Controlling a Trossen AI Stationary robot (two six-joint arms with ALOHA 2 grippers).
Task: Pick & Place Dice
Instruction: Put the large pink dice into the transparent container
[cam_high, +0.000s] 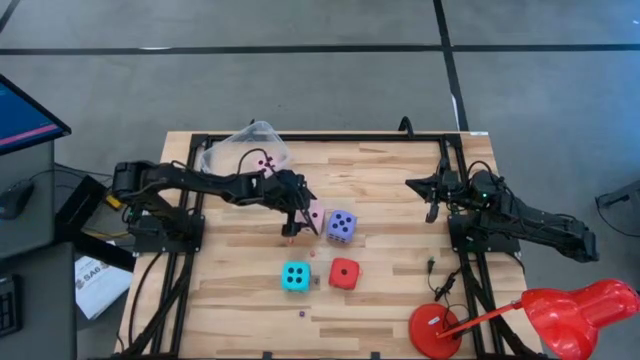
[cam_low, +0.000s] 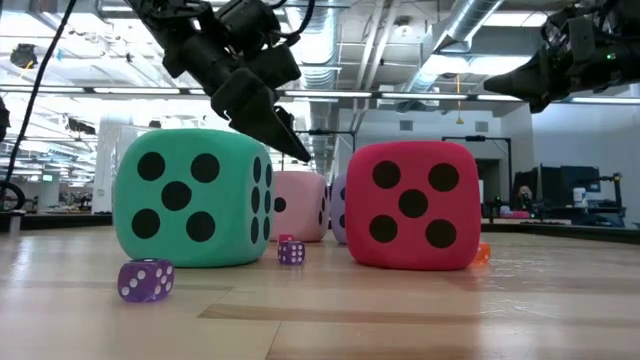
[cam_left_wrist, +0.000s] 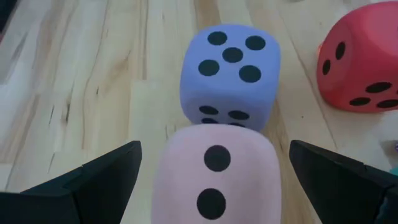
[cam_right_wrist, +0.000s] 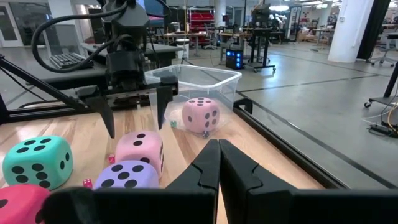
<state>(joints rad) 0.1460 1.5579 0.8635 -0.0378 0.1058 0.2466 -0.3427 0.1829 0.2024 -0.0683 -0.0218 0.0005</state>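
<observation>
Four dice lie on the wooden table: a pale pink die (cam_left_wrist: 211, 174), a violet-blue die (cam_left_wrist: 230, 68) touching it, a cyan die (cam_high: 295, 276) and a red die (cam_high: 345, 273). A second pale pink die (cam_right_wrist: 201, 115) sits inside the clear tub (cam_high: 245, 148) at the far left. My left gripper (cam_left_wrist: 214, 149) is open and slants down over the first pink die (cam_high: 315, 218). One finger (cam_left_wrist: 99, 183) stands on each side of that die without touching it. My right gripper (cam_right_wrist: 219, 149) is shut and holds nothing, raised at the table's right side (cam_high: 420, 186).
Several tiny dice lie scattered on the table, among them a purple one (cam_low: 145, 280) near the front. A red desk lamp (cam_high: 560, 315) stands at the near right corner. A monitor (cam_high: 25, 115) and cables are off the table's left side.
</observation>
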